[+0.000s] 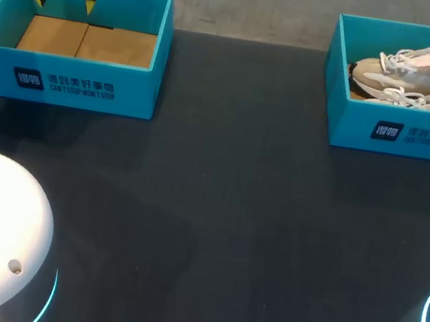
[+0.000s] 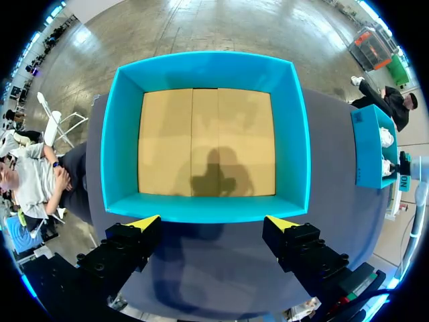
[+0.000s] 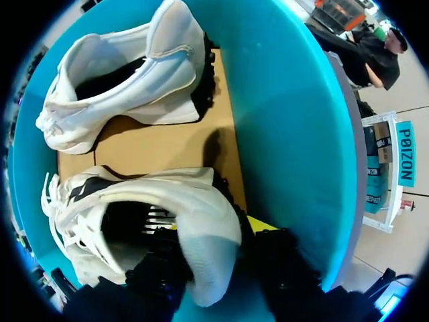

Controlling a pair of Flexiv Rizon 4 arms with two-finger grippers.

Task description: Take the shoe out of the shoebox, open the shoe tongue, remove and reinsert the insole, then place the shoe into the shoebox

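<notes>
One white mesh sneaker [image 3: 134, 208] is lying in the teal cardboard shoebox [image 3: 288, 100], the right end effector [image 3: 214, 235] clamping its heel; the left end effector [image 2: 213, 223] is hanging open-fingered; the soft heel may be slipping free on lifting.

Dark table [image 1: 220, 228] carries left shoebox [image 1: 63, 82], right shoebox [image 1: 417, 137], well apart.

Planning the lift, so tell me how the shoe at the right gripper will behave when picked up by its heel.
The shoe probably lifts light: low sneaker, thin fabric-like upper. Its soft heel collar may fold under a pinch, so the toe could droop. Loose laces may drag or snag the second shoe.
</notes>
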